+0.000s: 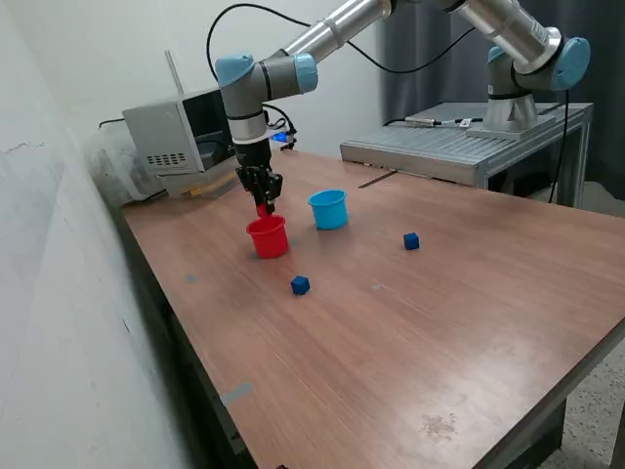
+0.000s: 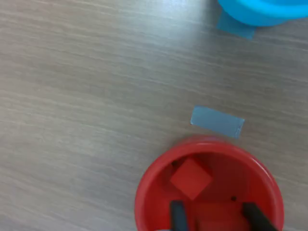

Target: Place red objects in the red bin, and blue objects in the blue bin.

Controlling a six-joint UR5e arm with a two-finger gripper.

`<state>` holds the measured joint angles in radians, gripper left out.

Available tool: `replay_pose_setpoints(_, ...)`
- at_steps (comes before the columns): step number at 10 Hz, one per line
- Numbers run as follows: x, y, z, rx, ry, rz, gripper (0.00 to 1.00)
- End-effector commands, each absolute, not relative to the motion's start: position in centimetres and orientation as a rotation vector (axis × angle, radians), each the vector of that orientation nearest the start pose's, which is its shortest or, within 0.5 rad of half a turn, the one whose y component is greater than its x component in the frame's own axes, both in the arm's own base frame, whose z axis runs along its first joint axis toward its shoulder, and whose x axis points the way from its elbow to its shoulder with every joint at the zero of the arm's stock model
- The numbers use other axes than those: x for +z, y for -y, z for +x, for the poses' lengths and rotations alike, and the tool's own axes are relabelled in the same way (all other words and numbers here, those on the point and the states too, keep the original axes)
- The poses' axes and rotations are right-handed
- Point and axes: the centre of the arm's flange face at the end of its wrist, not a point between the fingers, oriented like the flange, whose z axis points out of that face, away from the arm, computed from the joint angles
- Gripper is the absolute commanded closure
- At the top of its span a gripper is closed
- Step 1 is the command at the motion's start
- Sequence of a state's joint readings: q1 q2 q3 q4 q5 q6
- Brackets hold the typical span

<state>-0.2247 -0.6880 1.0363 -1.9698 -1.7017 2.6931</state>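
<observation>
In your wrist view the blue bin [image 2: 262,10] is cut off by the frame edge, so you see only part of its rim, and the red bin [image 2: 154,192] runs off the edge too. The gripper [image 2: 215,217] shows only 2 dark finger stubs, and the red cube [image 2: 211,216] between them is blurred and partly cropped, so you cannot tell whether the fingers touch it. In your exterior view the gripper [image 1: 265,204] hides only part of the red bin's [image 1: 269,240] rim.
</observation>
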Motion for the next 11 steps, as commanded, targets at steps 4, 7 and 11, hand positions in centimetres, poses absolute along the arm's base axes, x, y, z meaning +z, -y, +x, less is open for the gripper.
replay_pose_setpoints(4, 21.1, -6.1, -80.9, 0.18, -1.919, -2.369, 0.0)
replay_pose_setpoints(7, 22.0, 3.4, -80.9, 0.19, -1.79, -2.496, 0.0)
replay_pose_setpoints(11, 22.2, 8.3, -83.1, 0.172, -1.791, -2.644, 0.0)
